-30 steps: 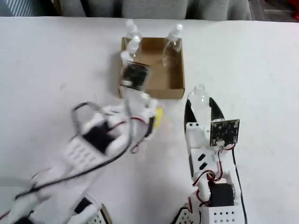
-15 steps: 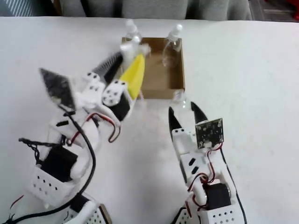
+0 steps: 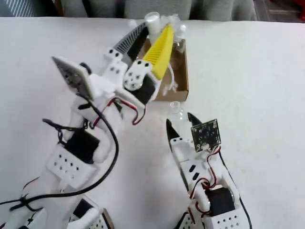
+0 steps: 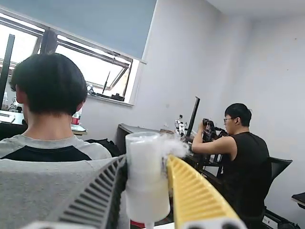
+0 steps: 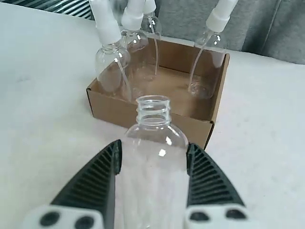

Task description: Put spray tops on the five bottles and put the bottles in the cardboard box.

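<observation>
As the open bottle [image 5: 153, 114] has no top: the right gripper [image 5: 153, 148] has its two black jaws closed on the round body, one on each side, below the shoulder. I judge this is to keep it upright and steady so that a top can go onto the neck.
Bottle neck: it is bare and threaded, and it stands free beyond the tips of the right jaws, with nothing over it.
Spray top [image 4: 145, 186]: it sits clamped between the jaws of the left gripper [image 4: 147, 162], close to their tips, with its head above them and a thin tube starting under it. In the high view this gripper [image 3: 155, 24] is lifted past the far side of the box, well apart from the open bottle [image 3: 175, 107]. It seems that the top is being carried to that bottle.
Left jaws: one is dark and ribbed, the other is yellow with the same fine ridges, probably for grip on smooth plastic.
Bottle material: clear, thin, glossy plastic with a rounded shoulder. It looks light and easy to tip.
Spray top material: white, matt plastic in the shape of a cylinder.
Cardboard box [image 5: 109, 107]: it is brown, shallow and open, and it stands just beyond the right jaws' tips.
Capped bottles [image 5: 110, 67]: four of them stand upright inside the box.
Table [image 3: 257, 95]: white and flat.
</observation>
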Controlling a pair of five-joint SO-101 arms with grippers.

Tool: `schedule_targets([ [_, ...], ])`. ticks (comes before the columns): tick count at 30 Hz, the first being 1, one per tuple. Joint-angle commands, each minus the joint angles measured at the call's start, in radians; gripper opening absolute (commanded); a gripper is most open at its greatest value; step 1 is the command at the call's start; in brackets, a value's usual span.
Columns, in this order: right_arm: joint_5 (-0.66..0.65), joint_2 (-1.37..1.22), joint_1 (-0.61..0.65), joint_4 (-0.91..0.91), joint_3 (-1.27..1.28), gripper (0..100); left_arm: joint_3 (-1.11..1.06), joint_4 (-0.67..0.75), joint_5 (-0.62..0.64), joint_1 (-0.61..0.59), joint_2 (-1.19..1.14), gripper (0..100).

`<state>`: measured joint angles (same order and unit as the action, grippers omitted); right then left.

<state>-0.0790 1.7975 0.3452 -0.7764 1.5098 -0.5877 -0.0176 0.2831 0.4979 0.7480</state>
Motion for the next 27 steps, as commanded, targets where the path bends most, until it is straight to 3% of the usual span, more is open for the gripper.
schedule_targets([
  [1,-0.011,0.007,0.005,-0.004,-0.057,1.7,0.008,0.043,-0.002,0.015,-0.008,2],
  [7,-0.011,0.007,0.007,-0.004,-0.057,1.7,-0.092,0.117,0.005,0.015,-0.01,2],
  [11,-0.011,0.007,0.005,-0.004,-0.057,1.7,-0.153,0.206,0.109,0.013,-0.015,2],
  [27,-0.011,0.007,0.004,-0.004,-0.057,1.7,-0.295,0.213,0.137,0.005,-0.008,2],
])
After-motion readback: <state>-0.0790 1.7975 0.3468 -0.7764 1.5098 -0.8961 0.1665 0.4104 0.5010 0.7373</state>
